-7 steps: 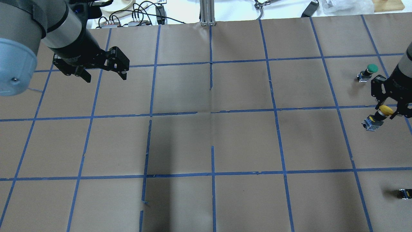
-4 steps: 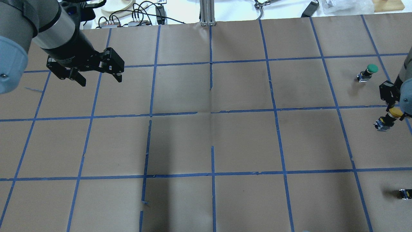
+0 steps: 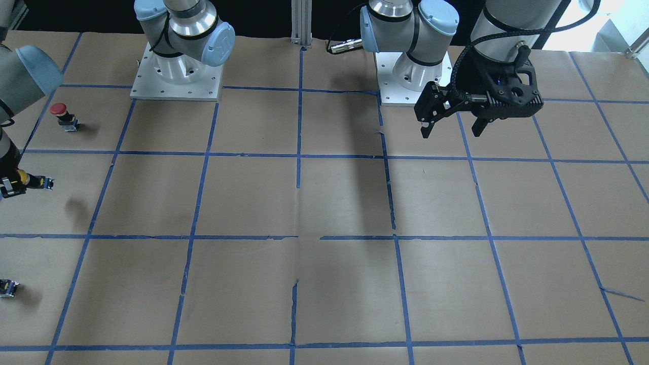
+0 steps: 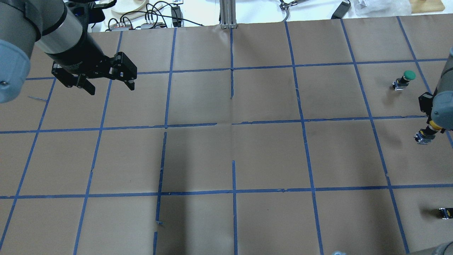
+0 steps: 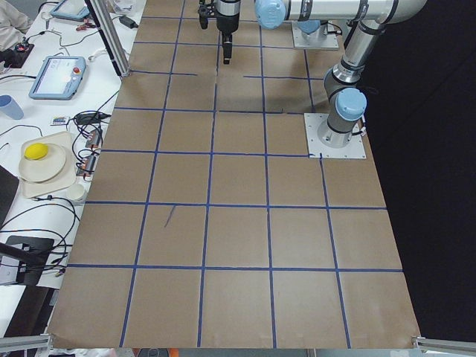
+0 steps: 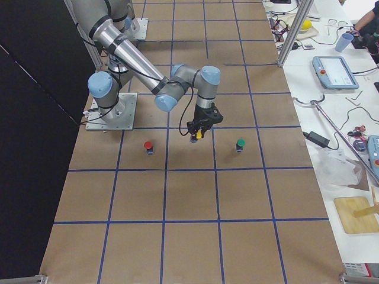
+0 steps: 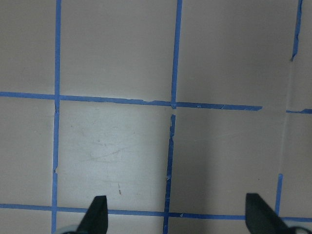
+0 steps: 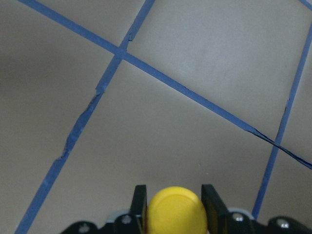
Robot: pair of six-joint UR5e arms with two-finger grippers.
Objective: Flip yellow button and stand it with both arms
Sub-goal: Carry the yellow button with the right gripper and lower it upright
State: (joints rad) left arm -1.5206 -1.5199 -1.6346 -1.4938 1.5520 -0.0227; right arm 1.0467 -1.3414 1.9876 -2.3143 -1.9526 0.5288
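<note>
The yellow button hangs at the far right of the overhead view, tilted, its grey body low and to the left. My right gripper is shut on its yellow cap and is partly hidden under the wrist joint. The right wrist view shows the cap between the two fingers. In the front view the button lies sideways above the table, with its shadow below, at the left edge. My left gripper is open and empty, high over the far left; its fingertips stand wide apart.
A green-capped button stands beyond the right gripper. A red-capped button stands on the robot's side of it. The red-capped button's dark base shows at the right edge. Cables and gear lie past the far table edge.
My right gripper has carried the yellow button to the right, toward the view's edge, and the wrist now covers more of it. My left gripper shifted slightly left and stayed open.
</note>
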